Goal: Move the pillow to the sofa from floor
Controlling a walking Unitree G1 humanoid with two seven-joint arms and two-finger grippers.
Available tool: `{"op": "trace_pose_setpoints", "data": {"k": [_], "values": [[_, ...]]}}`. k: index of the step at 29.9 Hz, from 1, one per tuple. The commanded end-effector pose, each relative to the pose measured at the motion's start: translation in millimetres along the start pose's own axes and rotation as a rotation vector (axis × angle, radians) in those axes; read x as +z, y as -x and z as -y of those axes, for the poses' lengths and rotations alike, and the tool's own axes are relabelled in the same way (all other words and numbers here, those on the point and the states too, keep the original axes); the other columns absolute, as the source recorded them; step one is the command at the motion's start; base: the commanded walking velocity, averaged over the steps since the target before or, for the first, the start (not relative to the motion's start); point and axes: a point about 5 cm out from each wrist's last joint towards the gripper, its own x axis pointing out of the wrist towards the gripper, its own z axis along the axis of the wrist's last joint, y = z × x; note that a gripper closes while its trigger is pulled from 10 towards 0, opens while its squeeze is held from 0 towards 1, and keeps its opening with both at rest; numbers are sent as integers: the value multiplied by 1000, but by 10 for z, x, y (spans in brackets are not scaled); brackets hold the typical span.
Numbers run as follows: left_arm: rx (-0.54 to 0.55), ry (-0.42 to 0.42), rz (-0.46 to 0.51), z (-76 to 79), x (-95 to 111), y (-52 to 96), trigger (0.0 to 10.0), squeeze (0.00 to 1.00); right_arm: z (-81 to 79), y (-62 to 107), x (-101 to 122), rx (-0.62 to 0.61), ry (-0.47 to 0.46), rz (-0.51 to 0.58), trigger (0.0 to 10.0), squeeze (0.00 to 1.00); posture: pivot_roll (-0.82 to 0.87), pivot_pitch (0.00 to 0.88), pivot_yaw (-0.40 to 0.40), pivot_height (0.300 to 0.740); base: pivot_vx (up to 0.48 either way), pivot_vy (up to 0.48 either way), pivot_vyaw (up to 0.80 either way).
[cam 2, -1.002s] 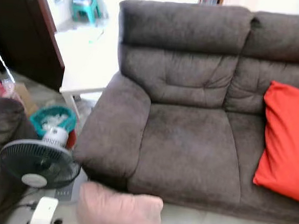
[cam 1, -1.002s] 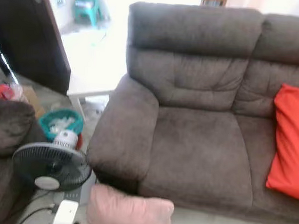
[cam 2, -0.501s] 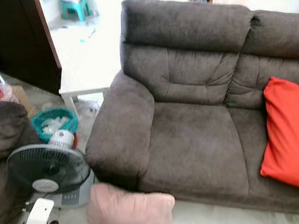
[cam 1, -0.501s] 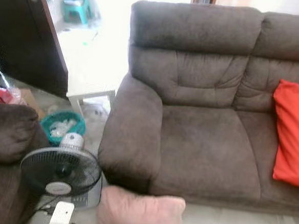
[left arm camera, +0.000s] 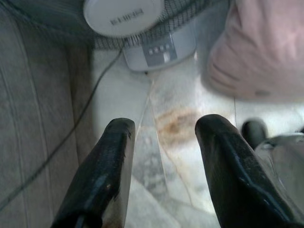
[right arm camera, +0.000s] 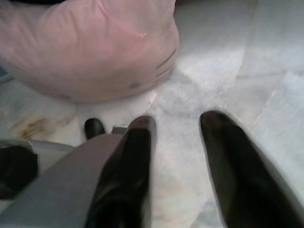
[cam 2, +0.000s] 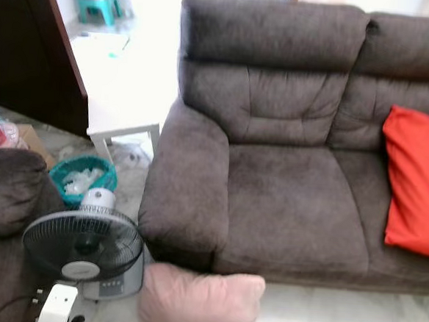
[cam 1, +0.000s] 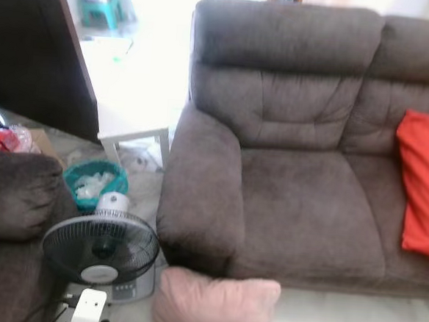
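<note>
One pink pillow [cam 1: 215,305] lies on the pale tiled floor [cam 1: 351,318] at the bottom centre of the head view, just in front of the dark grey sofa [cam 1: 302,174] and below its armrest — not on the seat. At the right edge of the frame a red cushion [cam 1: 424,192] leans against the sofa's backrest. Lower left, a black floor fan [cam 1: 102,247] stands near the pillow, with a teal basket [cam 1: 95,183] behind it, holding some white things. A second dark armchair [cam 1: 11,220] takes up the left edge, and a white table [cam 1: 134,104] sits in bright light in the upper left, beside a dark door [cam 1: 38,53].

In the left wrist view the left gripper [left arm camera: 164,135] hangs above the floor with its two black fingers spread and nothing between them; the fan's base and a corner of the pillow lie beyond the tips. In the right wrist view the right gripper [right arm camera: 178,128] is likewise spread and empty — the pillow rests on the tiles just ahead of its fingertips, not touching them.
</note>
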Motion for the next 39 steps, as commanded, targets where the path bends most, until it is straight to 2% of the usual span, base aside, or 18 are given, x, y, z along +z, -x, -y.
{"op": "trace_pose_setpoints", "data": {"k": [1, 39], "values": [[3, -21, -10, -27, -29, 8, 10000, 0, -29, -9, 16, 7, -3, 5, 10000, 0, 103, 22, 16, 740, 0, 0, 0], [9, -24, 34, -35, 10, 10, 10000, 0, -40, -13, 24, 16, 2, 6, 10000, 0, 104, 21, 18, 740, 0, 0, 0]]}}
